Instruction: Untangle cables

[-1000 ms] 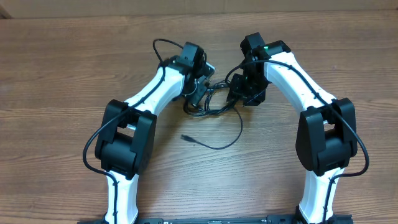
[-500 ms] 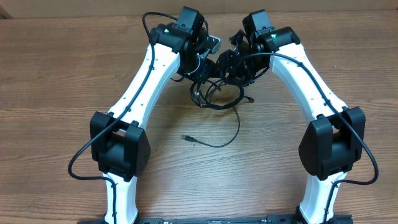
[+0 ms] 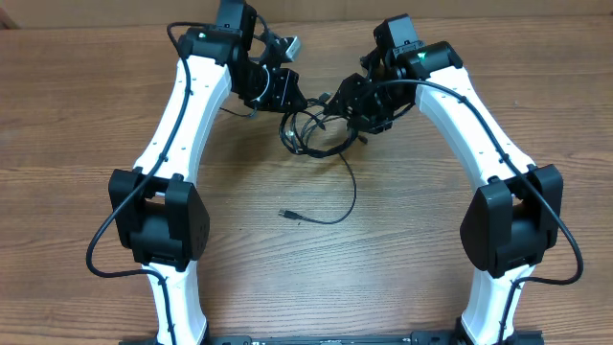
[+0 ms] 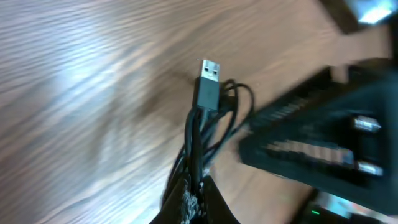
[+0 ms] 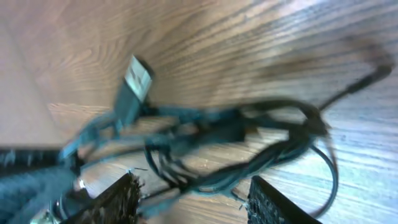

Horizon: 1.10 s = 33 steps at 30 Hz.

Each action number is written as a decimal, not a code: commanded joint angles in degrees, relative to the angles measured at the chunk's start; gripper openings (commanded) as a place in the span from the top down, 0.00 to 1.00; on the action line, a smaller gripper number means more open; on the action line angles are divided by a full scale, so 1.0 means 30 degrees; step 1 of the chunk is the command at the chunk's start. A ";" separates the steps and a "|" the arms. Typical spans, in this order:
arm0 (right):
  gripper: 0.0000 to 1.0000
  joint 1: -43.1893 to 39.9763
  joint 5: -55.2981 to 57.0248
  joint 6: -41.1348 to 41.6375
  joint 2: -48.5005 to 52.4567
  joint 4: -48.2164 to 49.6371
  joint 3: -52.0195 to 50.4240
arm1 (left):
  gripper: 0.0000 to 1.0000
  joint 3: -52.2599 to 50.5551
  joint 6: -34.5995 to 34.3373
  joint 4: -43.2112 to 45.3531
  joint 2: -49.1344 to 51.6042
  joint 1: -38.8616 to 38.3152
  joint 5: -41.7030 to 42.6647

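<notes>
The cables [image 3: 311,134] are thin black cords in a tangled coil at the table's back middle, between my two grippers. One loose tail runs forward to a small plug [image 3: 285,213]. My left gripper [image 3: 278,91] sits just left of the coil. In the left wrist view it [image 4: 194,186] is shut on a few cords, with a silver-tipped USB plug [image 4: 209,78] sticking out beyond. My right gripper [image 3: 352,101] is at the coil's right side. In the right wrist view its jaws [image 5: 199,193] are about half open, with blurred cable loops [image 5: 249,134] and a USB plug [image 5: 134,81] just beyond them.
The table [image 3: 96,115] is bare brown wood. The right gripper's black body [image 4: 311,143] shows close by in the left wrist view. Both arms' white links arch in from the front edge on either side.
My left arm has risen almost straight up with cords in its jaws, lifting them. The right arm moved back earlier and has risen too, and is still moving.
</notes>
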 commanded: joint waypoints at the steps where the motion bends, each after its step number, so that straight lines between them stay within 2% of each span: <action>1: 0.46 0.0379 0.0590 0.0729 0.0430 0.0495 0.0211 | 0.96 0.0393 0.0321 -0.0058 -0.0466 -0.0189 0.3497; 4: 0.50 0.0627 0.2361 0.2127 0.0882 0.0663 0.0211 | 0.96 0.0393 0.0306 -0.0051 -0.0466 -0.0189 0.3789; 9: 0.55 0.0787 0.3395 0.2623 0.1450 0.0721 0.0117 | 0.96 0.0393 0.0160 0.0029 -0.0466 0.0117 0.4561; 13: 0.62 0.0809 0.3789 0.2696 0.1880 0.0758 -0.0313 | 0.96 0.0393 0.0138 0.0474 -0.0466 0.0984 0.6863; 19: 0.62 0.0554 0.4313 0.2674 0.1887 0.1078 -0.1596 | 0.96 0.0393 0.0291 0.0823 -0.0466 0.2229 1.0047; 25: 0.63 0.0270 0.4830 0.2310 0.1887 0.0860 -0.2521 | 0.96 0.0393 0.3300 0.0801 -0.0466 0.2805 1.3631; 29: 0.64 0.0029 0.4896 0.1246 0.1887 0.0561 -0.2827 | 0.96 0.0393 0.3679 0.0809 -0.0466 0.3002 1.3653; 33: 0.62 -0.0306 0.3293 -0.1137 0.1741 0.0386 -0.2572 | 0.96 0.0393 0.2973 0.0627 -0.0466 0.3016 0.9129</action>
